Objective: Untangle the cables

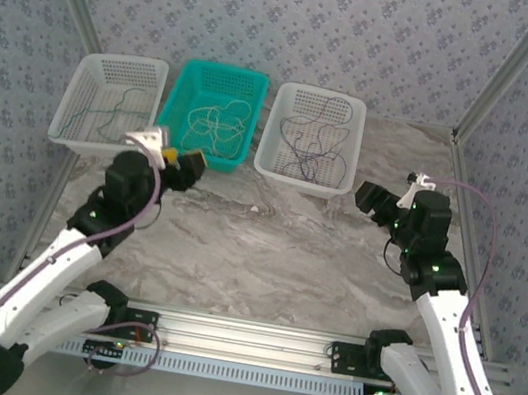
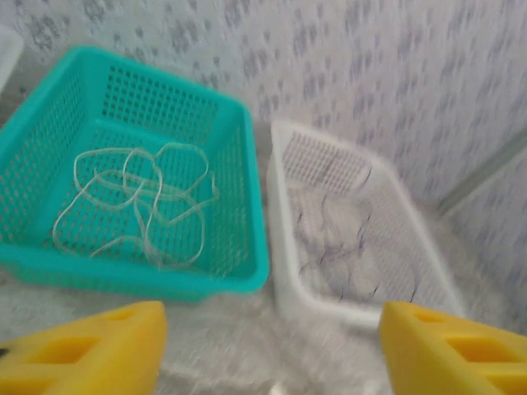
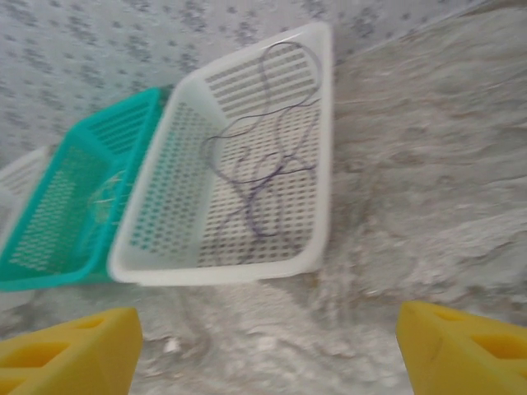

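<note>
White cable (image 1: 213,126) in the teal basket (image 1: 219,67), dark cable (image 1: 315,145) and green cable (image 1: 103,118) each in a white basket (image 1: 322,92), apparently sorted apart, so the left gripper (image 2: 272,350) and right gripper (image 3: 268,346) hover over the counter (image 1: 266,249), fingers (image 2: 82,350) spread and empty.

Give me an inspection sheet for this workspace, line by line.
Surface: marbled grey table.
Job's things: green cable in left white basket, white cable in teal basket, dark cable in right white basket; kept apart.
Clutter: nothing seen.
Grippers: left gripper and right gripper open, holding nothing.
Cables: purple-grey arm cables run along both arms.
Surroundings: patterned walls, metal frame posts.
</note>
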`<state>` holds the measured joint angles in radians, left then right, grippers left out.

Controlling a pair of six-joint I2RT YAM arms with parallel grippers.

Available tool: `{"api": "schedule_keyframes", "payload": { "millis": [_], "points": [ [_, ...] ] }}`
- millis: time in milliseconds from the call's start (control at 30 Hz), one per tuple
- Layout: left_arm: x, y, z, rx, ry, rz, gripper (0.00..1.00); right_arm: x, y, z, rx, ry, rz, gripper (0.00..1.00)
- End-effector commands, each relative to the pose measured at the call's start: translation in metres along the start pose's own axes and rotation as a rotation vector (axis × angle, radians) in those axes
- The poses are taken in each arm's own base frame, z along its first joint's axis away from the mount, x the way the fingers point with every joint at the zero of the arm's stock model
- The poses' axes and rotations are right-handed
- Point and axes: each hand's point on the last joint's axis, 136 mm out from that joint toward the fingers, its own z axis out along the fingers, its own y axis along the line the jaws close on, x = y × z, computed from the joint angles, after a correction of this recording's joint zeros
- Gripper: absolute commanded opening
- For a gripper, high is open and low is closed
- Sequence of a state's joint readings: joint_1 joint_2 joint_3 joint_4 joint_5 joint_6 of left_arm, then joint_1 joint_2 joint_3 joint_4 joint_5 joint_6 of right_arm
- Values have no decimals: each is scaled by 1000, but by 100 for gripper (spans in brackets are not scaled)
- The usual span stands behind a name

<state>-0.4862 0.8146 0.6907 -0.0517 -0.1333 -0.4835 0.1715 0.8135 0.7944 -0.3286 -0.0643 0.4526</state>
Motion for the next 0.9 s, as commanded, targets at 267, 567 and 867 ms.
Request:
{"api": "schedule_keyframes", "payload": {
  "millis": [267, 567, 867],
  "points": [
    [46, 93, 6, -406, -81, 374, 99, 26, -127, 22, 521, -206, -220, 90],
    [28, 174, 28, -482, -143, 272, 100, 54, -165, 95, 500, -132, -224, 91],
    [66, 229, 78, -449, -81, 301, 99, 64, -163, 125, 364, -129, -351, 100]
  ]
}}
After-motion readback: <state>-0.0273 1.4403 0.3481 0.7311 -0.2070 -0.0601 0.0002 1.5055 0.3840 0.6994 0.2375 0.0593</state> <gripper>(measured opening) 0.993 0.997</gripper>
